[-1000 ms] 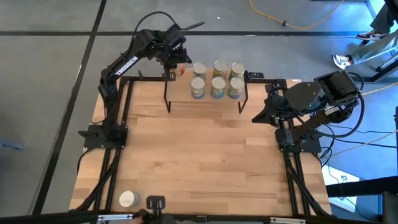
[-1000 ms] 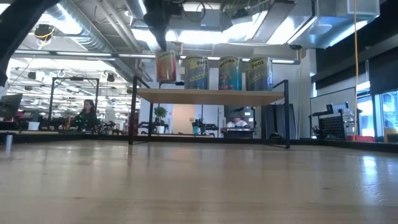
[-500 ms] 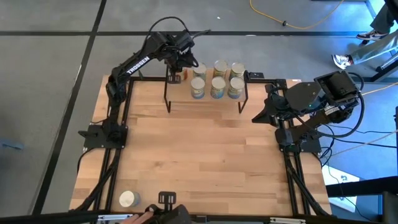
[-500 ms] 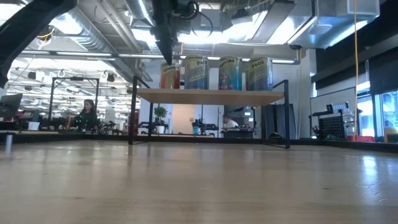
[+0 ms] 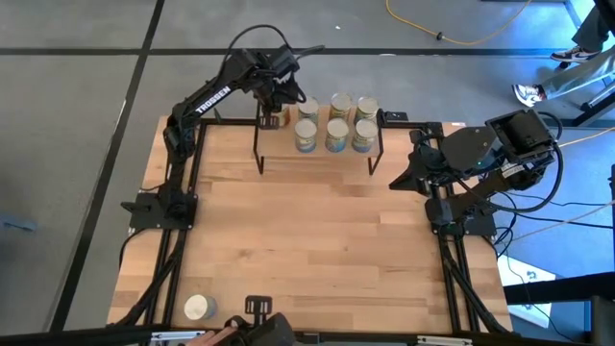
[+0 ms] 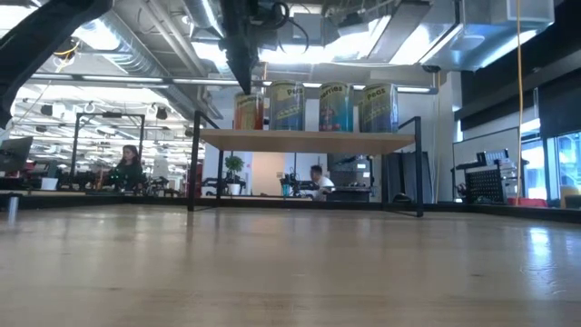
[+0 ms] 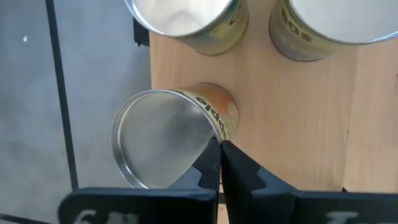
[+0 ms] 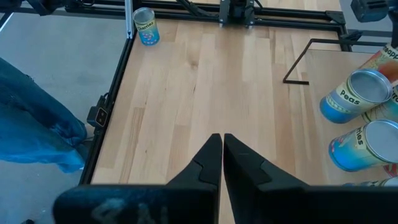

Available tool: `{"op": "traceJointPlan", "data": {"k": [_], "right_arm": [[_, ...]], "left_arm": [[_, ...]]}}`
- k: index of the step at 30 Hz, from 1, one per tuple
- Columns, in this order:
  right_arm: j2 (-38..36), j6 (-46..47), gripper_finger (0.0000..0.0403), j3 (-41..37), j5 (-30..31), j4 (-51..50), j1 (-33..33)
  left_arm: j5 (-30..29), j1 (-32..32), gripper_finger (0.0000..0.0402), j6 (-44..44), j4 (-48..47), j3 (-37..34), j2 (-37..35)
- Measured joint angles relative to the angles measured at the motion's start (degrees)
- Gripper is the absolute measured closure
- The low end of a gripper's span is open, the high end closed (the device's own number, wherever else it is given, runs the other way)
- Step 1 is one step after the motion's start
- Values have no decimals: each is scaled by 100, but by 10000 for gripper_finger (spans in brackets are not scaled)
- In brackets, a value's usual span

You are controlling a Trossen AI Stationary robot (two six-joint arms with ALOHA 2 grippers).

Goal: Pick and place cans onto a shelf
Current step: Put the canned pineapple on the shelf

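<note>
Up on the shelf [image 5: 279,130] an orange-labelled can [image 7: 180,134] stands upright, silvery top bare, beside six others. Left gripper [image 7: 220,163] hovers just beside it, fingers together; right gripper [image 8: 218,155], also closed, waits over the table's right side.

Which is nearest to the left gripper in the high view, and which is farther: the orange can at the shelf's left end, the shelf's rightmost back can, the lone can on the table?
From the left gripper:
1. Orange can, at the shelf's left end, directly under the gripper.
2. Rightmost back can, at the shelf's right end.
3. Lone can, at the table's near left corner, farthest by a wide margin.
</note>
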Motion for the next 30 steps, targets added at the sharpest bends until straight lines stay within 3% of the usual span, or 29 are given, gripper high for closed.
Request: {"op": "traceJointPlan", "data": {"k": [8,21,30], "right_arm": [[0,0,384,0,-4,0,2],[0,0,384,0,-7,0,2],[0,2,384,0,-7,0,0]], "left_arm": [[-96,-5,401,-7,18,-383,-33],[-156,-41,400,-55,122,-409,-21],[-196,-125,357,-54,234,-420,-4]]}}
